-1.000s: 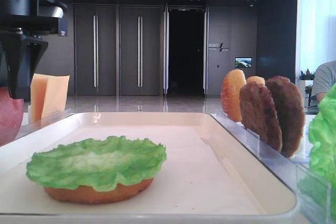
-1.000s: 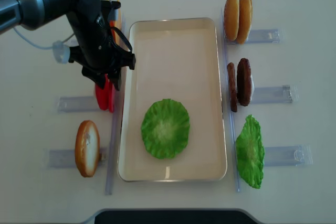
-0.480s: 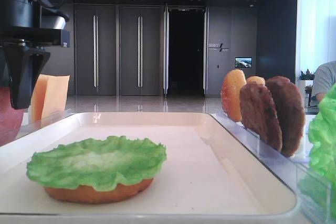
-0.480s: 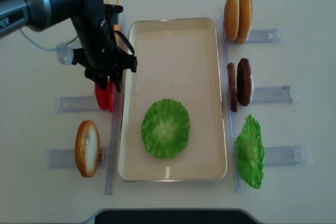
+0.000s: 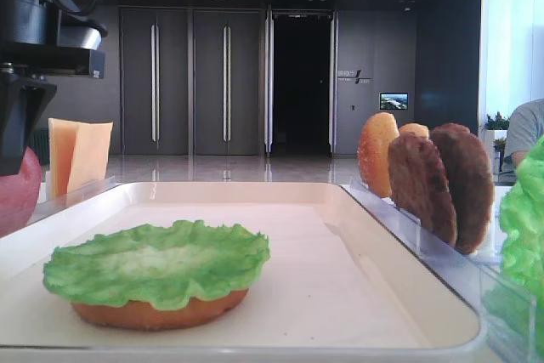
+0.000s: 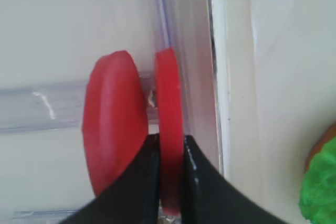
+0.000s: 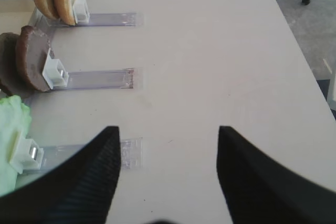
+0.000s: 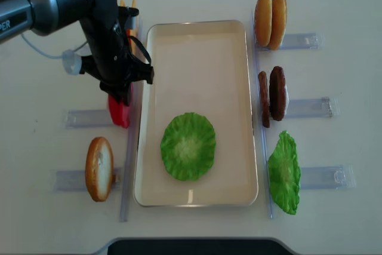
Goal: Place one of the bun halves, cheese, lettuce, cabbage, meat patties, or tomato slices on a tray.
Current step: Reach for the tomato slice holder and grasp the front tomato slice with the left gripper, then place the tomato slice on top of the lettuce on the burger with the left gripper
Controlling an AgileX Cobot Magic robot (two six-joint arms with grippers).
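Note:
Two red tomato slices stand on edge in a clear rack left of the tray. My left gripper (image 6: 170, 142) is shut on the tomato slice (image 6: 168, 93) nearer the tray, one finger on each face; the other slice (image 6: 113, 124) leans against the outside of the left finger. From above, the left gripper (image 8: 122, 91) sits over the tomato slices (image 8: 119, 113). The cream tray (image 8: 197, 40) holds a lettuce leaf (image 8: 188, 146) lying on a bun half (image 5: 161, 312). My right gripper (image 7: 168, 135) is open over bare table, with nothing between its fingers.
Right of the tray, clear racks hold two bun halves (image 8: 270, 12), two meat patties (image 8: 271, 92) and a lettuce leaf (image 8: 283, 172). A bun half (image 8: 99, 168) stands at the front left. Cheese slices (image 5: 78, 155) stand behind the left arm.
My left gripper has come down over the tomato slices and closed on the one nearer the tray. The lettuce and bun on the tray have not moved.

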